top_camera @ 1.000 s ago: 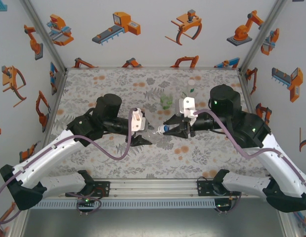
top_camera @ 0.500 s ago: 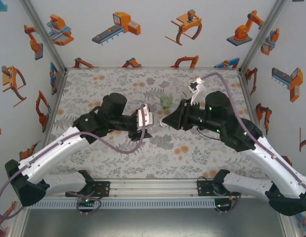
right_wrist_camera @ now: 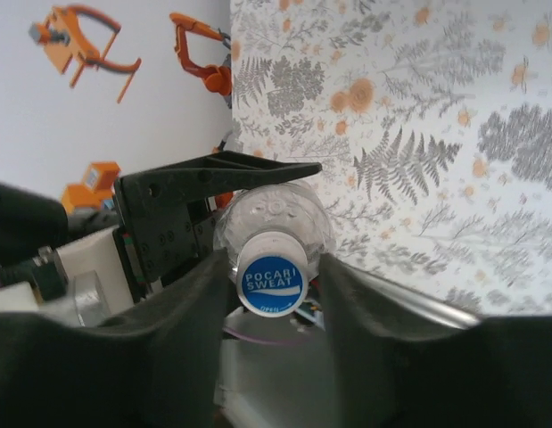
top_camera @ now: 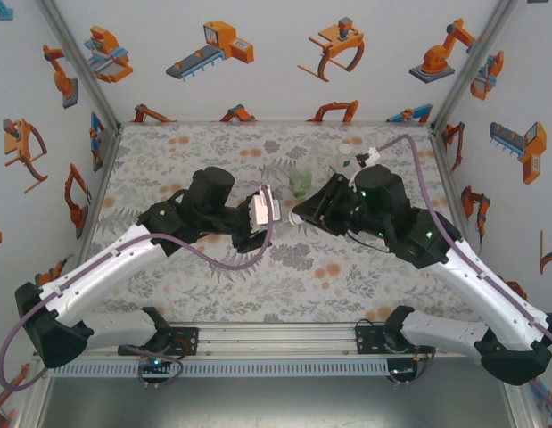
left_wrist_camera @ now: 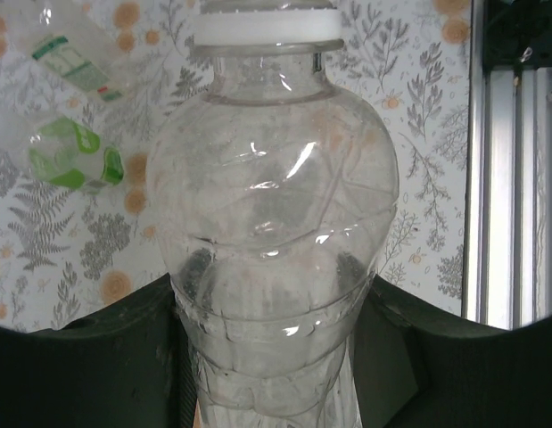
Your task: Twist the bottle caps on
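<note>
Between the 2 arms at mid-table, the left gripper (left_wrist_camera: 274,361) is clamping the short clear plastic bottle (left_wrist_camera: 271,223) low down, its long axis pointing neck-first into the right gripper (top_camera: 300,216), which is open around the blue-topped round plastic screw cap (right_wrist_camera: 271,283) on that neck.

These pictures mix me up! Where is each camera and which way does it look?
Top external: above and behind the arms, looking down at the patterned table; both arms, left tool, right tool.
Left wrist: looks along its own fingers up the short clear plastic bottle.
Right wrist: faces the blue-topped round plastic cap end-on, own fingers either side.
Shared: both wrist views show that bottle.
</note>
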Robot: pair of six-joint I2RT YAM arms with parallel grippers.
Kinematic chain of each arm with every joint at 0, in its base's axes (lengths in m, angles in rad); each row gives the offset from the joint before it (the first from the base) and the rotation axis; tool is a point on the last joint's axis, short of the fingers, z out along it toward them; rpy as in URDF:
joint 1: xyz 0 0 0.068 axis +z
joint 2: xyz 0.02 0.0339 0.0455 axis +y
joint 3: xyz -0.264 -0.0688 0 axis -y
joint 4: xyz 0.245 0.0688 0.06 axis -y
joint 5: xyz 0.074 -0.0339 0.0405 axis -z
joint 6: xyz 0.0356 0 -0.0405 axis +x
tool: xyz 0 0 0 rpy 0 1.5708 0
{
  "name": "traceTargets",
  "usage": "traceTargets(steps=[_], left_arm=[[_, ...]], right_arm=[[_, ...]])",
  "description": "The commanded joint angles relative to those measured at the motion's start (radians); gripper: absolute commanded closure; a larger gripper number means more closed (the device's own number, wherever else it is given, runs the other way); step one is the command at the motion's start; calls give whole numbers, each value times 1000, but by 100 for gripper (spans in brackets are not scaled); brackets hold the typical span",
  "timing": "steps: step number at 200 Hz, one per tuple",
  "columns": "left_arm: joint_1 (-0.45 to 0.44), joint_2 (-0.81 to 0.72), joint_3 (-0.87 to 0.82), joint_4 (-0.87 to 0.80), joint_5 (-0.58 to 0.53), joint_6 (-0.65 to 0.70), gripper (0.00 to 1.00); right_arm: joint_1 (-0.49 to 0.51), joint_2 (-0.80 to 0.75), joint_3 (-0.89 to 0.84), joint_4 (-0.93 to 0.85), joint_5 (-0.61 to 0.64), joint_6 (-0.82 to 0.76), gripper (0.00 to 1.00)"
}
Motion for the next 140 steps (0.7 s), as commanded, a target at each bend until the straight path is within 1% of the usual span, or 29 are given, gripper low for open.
traceTargets(steps=[1,9,24,40,52,64,86,96,109,140], left_arm=[[-7,-6,34,56,92,26,100],[-7,-10,31,56,108,30,100],[-7,-16,27,55,140,36,100],[-7,-28,19,56,178,50,100],[-7,-35,16,53,207,54,100],[-7,-45,16,41,238,57,100],[-8,-67,10,20,280,58,100],[-8,-78,4,15,292,58,100],[-10,-93,-4,11,300,54,100],[-13,-118,-10,6,307,46,100]], right_arm=[[6,-46,55,70,-21,-269,46],[6,-62,65,69,-25,-368,44],[7,-87,70,79,-52,-560,42],[6,-102,77,95,-137,-788,40],[7,-100,96,86,-228,-954,40],[7,-97,115,67,-354,-1134,41],[6,-65,184,-27,-542,-1404,43],[7,-40,227,-80,-609,-1492,44],[6,-13,265,-127,-671,-1566,44],[6,14,267,-105,-733,-1596,46]])
